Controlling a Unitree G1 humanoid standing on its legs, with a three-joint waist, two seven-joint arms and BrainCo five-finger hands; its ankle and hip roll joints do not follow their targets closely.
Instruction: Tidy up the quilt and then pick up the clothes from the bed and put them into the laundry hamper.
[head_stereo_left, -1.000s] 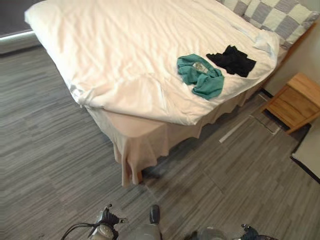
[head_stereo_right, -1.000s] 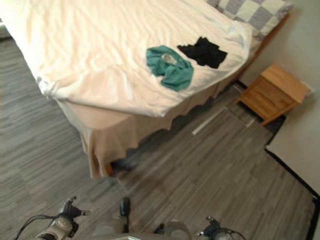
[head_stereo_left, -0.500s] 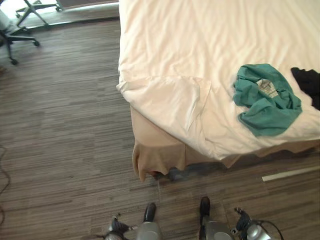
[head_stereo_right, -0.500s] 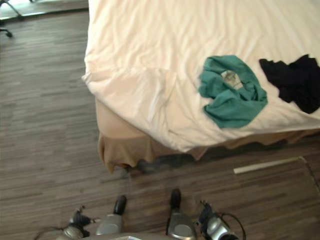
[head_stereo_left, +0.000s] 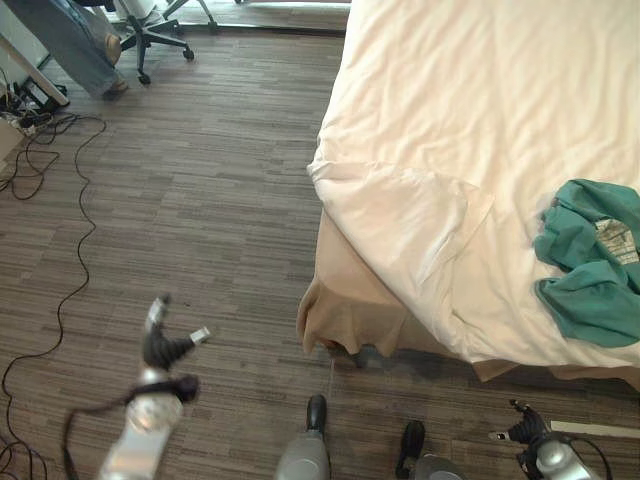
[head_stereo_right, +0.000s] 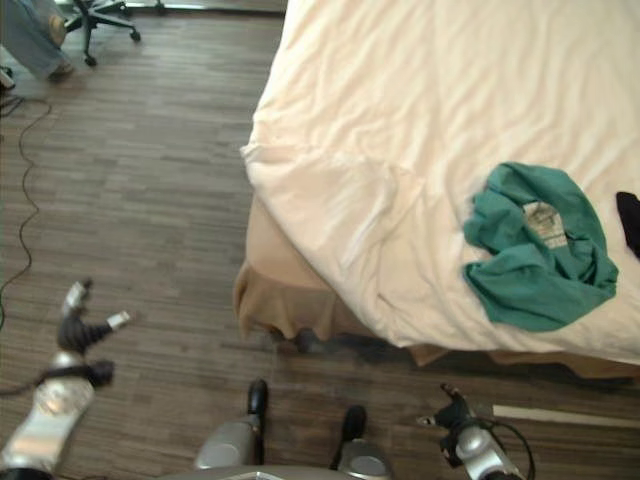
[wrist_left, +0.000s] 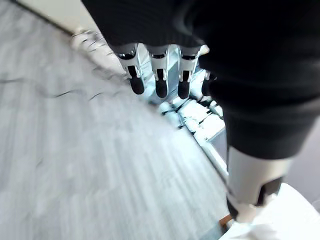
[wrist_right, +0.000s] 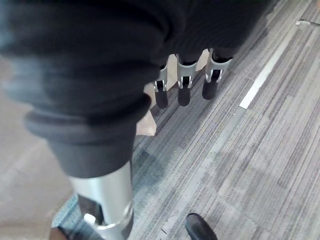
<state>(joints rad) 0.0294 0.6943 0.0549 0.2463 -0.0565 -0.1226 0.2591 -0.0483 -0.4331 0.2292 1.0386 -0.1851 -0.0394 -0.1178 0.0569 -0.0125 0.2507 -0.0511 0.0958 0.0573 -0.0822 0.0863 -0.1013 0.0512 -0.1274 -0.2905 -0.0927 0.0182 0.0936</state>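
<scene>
The white quilt (head_stereo_left: 480, 120) covers the bed on the right, and its near corner (head_stereo_left: 400, 205) lies folded back and rumpled. A crumpled teal garment (head_stereo_right: 540, 245) rests on the quilt near the bed's front edge. Part of a black garment (head_stereo_right: 630, 220) lies just right of it. My left hand (head_stereo_left: 165, 340) is raised over the floor well left of the bed, with straight fingers (wrist_left: 156, 75) and nothing in them. Low over the floor in front of the bed, my right hand (head_stereo_right: 450, 412) is open too, its fingers (wrist_right: 182, 85) empty.
A tan bed skirt (head_stereo_left: 345, 305) hangs to the wooden floor below the folded corner. Black cables (head_stereo_left: 55, 200) trail over the floor at the left. A person's legs (head_stereo_left: 70, 45) and an office chair (head_stereo_left: 150, 25) are at the far left. A white strip (head_stereo_right: 560, 415) lies on the floor.
The camera has swung left, so the bed now sits at the right. My left hand has risen into view over the floor. The clothes lie as before.
</scene>
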